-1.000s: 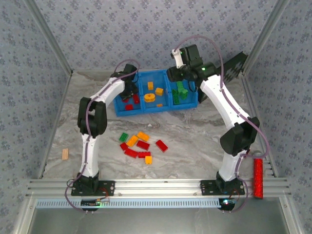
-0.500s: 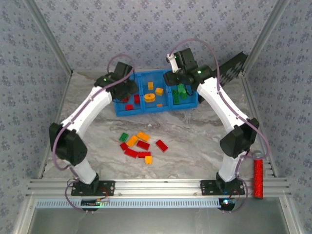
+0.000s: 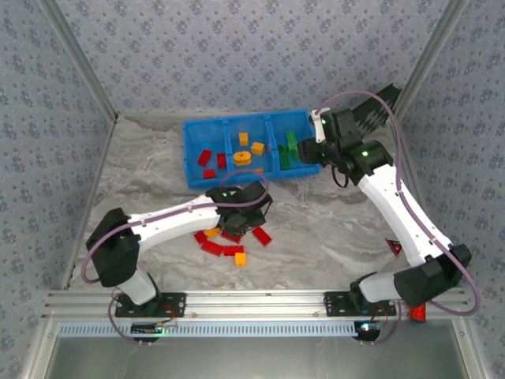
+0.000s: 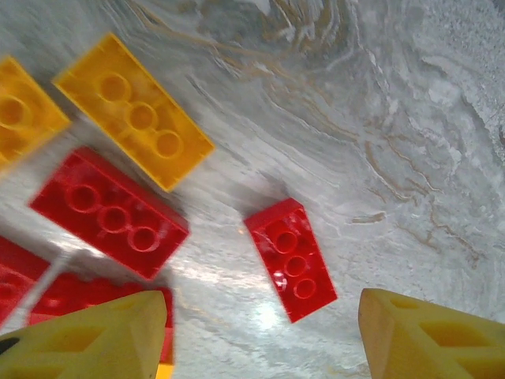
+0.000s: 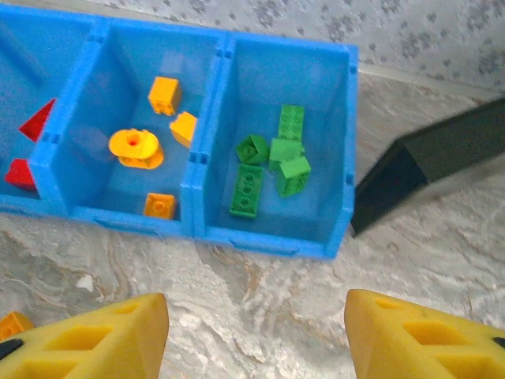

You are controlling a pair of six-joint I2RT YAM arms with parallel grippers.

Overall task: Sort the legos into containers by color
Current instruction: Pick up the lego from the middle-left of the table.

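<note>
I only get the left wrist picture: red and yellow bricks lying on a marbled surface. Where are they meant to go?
Observer: Into a blue tray with three compartments, at the far side of the table.
Operator: Anything in it already?
Observer: Red bricks in the left compartment, orange-yellow pieces in the middle, green bricks on the right.
Operator: And the other arm?
Observer: The right gripper hangs open above the table near the tray's green end, holding nothing.

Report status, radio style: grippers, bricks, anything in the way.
Left gripper open, above loose red brick. Right gripper open, empty, near blue tray. Pile of bricks on table, unsorted. Nothing blocking the red brick.
</note>
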